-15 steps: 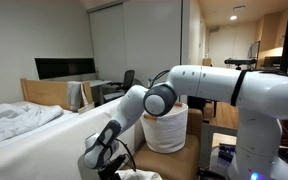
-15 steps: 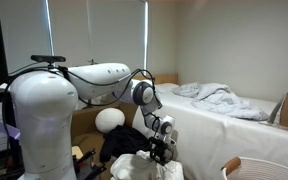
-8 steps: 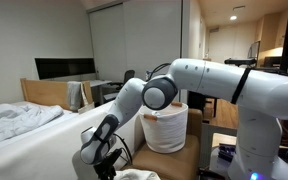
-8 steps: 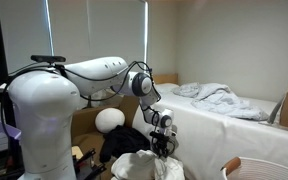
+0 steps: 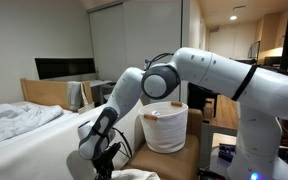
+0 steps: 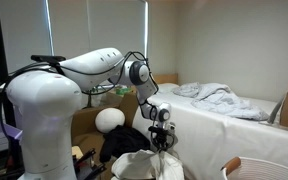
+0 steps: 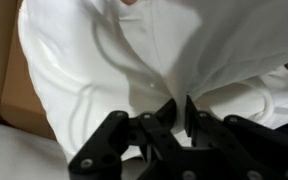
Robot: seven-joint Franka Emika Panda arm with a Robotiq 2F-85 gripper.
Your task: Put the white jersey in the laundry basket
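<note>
The white jersey (image 7: pixel 134 50) fills the wrist view, and a fold of it is pinched between my gripper's (image 7: pixel 177 108) fingers. In an exterior view the gripper (image 6: pixel 161 140) hangs just above the jersey pile (image 6: pixel 142 166), with a strip of cloth pulled up into it. In an exterior view the gripper (image 5: pixel 101 160) is low at the front, with the jersey (image 5: pixel 134 175) at the bottom edge. The white laundry basket (image 5: pixel 166 127) stands behind the arm on a brown sofa. Its rim (image 6: pixel 246 168) shows at the bottom right in an exterior view.
A bed with rumpled white bedding (image 5: pixel 14 120) (image 6: pixel 219 97) lies beside the work area. Dark cloth (image 6: pixel 119 145) lies around the jersey. A white round object (image 6: pixel 109 119) sits behind the pile. A brown sofa (image 7: pixel 29 100) lies under the jersey.
The arm's elbow has risen. The gripper has lifted slightly, staying shut on the jersey and drawing a fold up from the pile.
</note>
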